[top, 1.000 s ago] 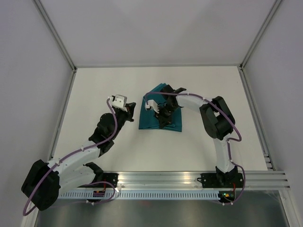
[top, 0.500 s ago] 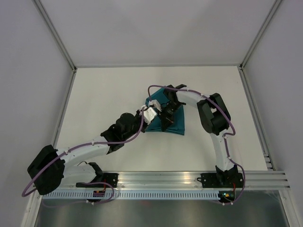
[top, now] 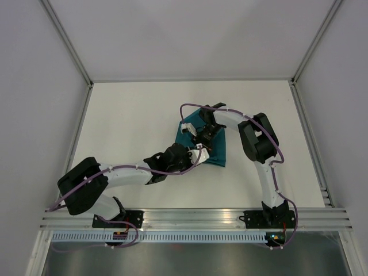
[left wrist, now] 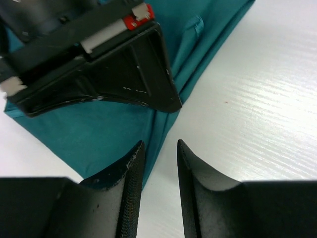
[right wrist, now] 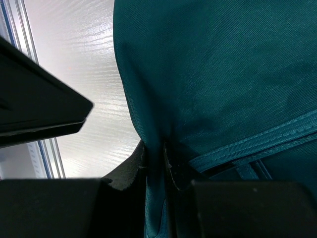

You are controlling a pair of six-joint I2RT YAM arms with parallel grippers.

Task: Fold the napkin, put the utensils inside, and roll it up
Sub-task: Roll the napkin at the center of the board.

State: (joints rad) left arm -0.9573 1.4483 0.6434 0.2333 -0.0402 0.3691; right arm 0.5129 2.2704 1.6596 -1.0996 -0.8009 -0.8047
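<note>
Folded napkin lies near-to-far, narrowing toward the far end. Right claw pinches a fold; left claw is slightly spread at its edge.

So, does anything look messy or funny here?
The teal, wrinkled cloth napkin lies crooked, and its folded layers fan out instead of lining up. The right tool pinches a bunched fold of it. The left tool sits open at its edge.
</note>
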